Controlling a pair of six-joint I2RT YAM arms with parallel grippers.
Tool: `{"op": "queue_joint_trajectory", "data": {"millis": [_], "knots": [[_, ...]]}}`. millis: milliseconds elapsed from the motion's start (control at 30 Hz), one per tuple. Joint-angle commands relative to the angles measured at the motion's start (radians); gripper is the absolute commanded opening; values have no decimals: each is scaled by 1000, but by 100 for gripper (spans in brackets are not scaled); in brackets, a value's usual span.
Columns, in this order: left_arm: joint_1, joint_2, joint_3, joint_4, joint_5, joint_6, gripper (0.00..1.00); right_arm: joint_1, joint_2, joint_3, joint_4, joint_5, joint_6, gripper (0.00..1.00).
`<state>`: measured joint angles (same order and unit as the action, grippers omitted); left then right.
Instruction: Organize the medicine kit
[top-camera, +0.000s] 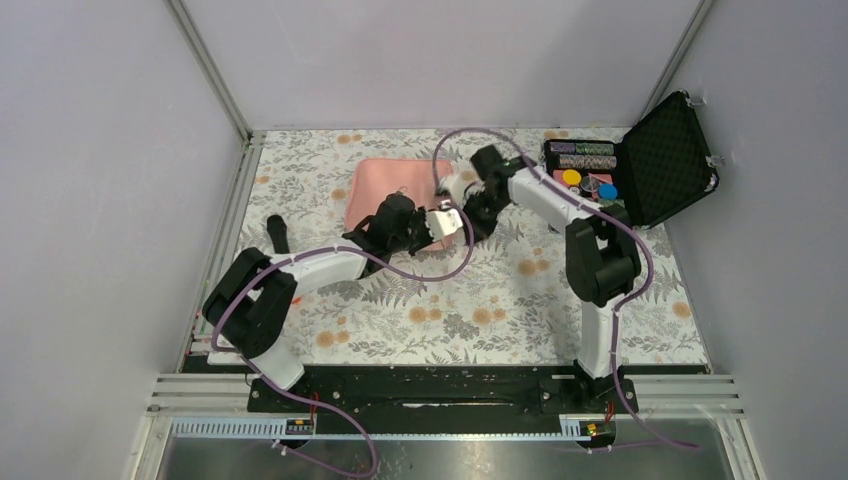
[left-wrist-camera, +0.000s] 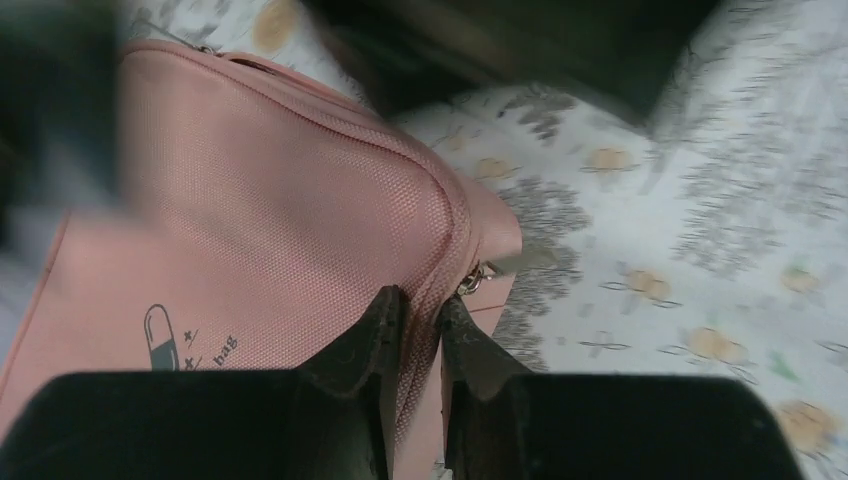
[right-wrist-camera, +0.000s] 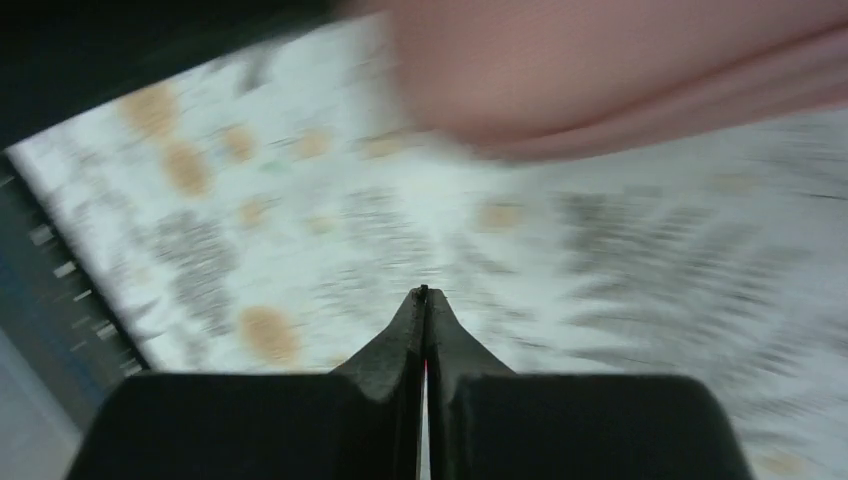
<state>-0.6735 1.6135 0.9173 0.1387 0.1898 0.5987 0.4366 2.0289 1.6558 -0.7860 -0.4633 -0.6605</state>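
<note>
The medicine kit (top-camera: 385, 190), a pink zippered pouch, lies closed at the back middle of the floral table. In the left wrist view the pouch (left-wrist-camera: 280, 200) shows its woven top and a small dark pill logo (left-wrist-camera: 160, 338). My left gripper (left-wrist-camera: 420, 300) is shut on the pouch's zippered edge at its near right corner, beside the metal zip pull (left-wrist-camera: 478, 278); it also shows in the top view (top-camera: 445, 222). My right gripper (right-wrist-camera: 424, 292) is shut with nothing seen in it, over the cloth just off the pouch (right-wrist-camera: 620, 70). In the top view it (top-camera: 462, 200) sits at the pouch's right edge.
A black hard case (top-camera: 640, 160) stands open at the back right, with colourful chips (top-camera: 588, 182) in its foam. Grey walls enclose the table on three sides. The two arms come close together near the pouch's right corner.
</note>
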Motion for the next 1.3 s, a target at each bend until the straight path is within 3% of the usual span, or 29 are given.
{"op": "queue_joint_trajectory", "data": {"millis": [0, 167, 333, 433, 533, 633, 733, 900, 1267], "knots": [[45, 30, 12, 177, -254, -95, 0, 124, -91, -147, -172, -143, 26, 0], [45, 33, 1, 198, -239, -74, 0, 125, -106, -179, -138, -168, 47, 0], [49, -35, -42, 133, -87, 24, 0, 73, -126, -99, -147, -229, 73, 1], [75, -79, -61, -22, 66, 175, 0, 17, -166, -91, -115, -251, 41, 21], [122, -98, -54, -191, 254, 307, 0, -25, -228, -155, 20, -229, -10, 43], [157, -117, -38, -316, 433, 426, 0, -56, -260, -204, 194, -223, -20, 57], [172, -128, 7, -435, 562, 476, 0, -56, -223, -167, 215, -227, -88, 68], [172, -145, 31, -595, 623, 550, 0, -52, -122, -84, 208, -203, -205, 69], [173, -195, -9, -656, 630, 568, 0, 27, 89, 109, 191, -91, -324, 70]]}}
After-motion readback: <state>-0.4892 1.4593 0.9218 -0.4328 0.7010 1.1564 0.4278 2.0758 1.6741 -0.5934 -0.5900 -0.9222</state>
